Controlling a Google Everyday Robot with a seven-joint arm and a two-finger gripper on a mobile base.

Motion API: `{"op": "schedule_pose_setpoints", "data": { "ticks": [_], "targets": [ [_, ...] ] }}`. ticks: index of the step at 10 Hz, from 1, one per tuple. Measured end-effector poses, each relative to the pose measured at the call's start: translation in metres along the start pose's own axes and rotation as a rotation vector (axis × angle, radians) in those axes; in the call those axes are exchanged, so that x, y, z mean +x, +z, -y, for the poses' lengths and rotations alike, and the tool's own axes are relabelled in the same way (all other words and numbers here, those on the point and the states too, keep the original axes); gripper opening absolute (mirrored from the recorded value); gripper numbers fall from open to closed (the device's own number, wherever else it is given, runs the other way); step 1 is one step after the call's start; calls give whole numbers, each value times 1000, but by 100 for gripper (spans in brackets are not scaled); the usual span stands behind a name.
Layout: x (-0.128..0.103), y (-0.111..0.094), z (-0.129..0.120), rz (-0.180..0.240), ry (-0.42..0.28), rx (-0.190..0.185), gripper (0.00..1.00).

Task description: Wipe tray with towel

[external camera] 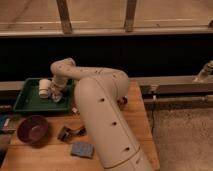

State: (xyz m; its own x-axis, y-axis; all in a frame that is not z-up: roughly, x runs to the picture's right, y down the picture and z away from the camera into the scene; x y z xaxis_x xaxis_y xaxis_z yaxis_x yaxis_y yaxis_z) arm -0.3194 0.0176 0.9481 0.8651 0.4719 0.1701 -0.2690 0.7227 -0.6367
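Though partly hidden, the tool (56, 94) sits over the tray (29, 103).

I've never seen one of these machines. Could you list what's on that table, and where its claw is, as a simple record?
claw: over the green tray, beside the white cup
green tray: on the far side of the wooden table
white cup: inside the tray
dark bowl: on the table, nearer the camera than the tray
blue-grey sponge: by the table's near edge
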Motion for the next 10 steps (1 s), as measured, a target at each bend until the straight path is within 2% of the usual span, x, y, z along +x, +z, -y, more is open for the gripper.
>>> {"op": "schedule_pose_setpoints", "data": {
  "ticks": [1, 3, 6, 8, 10],
  "targets": [
    [-1, 1, 1, -3, -7, -3, 0],
    [-5, -4, -13, -15, -35, -17, 0],
    [-5, -21, -63, -88, -73, -30, 0],
    [4, -26, -69, -103, -50, -21, 0],
    [6, -26, -59, -122, -39, -16, 0]
  ]
}}
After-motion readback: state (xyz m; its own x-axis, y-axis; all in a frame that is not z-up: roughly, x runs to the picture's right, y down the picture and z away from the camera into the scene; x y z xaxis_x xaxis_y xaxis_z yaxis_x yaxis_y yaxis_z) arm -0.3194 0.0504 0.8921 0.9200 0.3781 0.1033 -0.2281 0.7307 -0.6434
